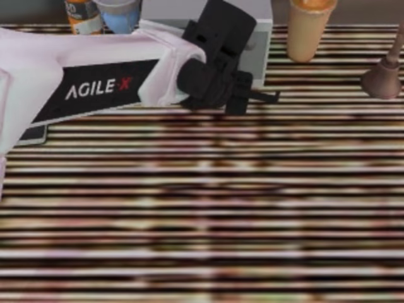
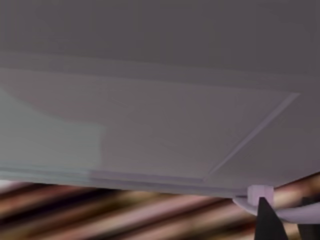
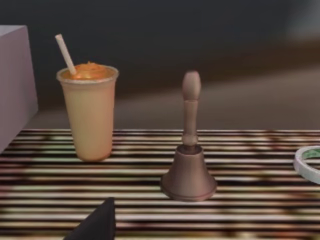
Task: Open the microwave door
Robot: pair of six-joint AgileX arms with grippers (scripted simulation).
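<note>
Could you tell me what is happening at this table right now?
The left arm reaches across to the microwave at the table's far edge, its gripper at the front of the door. The left wrist view shows the door panel close up, with a fingertip beside a small pale knob at its corner. The right arm is not visible from above; its camera faces a tan cup and a bell.

The microwave (image 1: 255, 31) stands at the table's (image 1: 202, 208) twelve o'clock edge. The left arm reaches in from nine o'clock, and the left gripper (image 1: 268, 96) sits just before the microwave's front at its right end. The tan cup (image 1: 308, 28) is at one o'clock, just beside the microwave. The bell (image 1: 383, 76) is at two o'clock, near the cup. A bottle (image 1: 84, 16) and a cup (image 1: 118, 14) sit at eleven o'clock, behind the arm.
</note>
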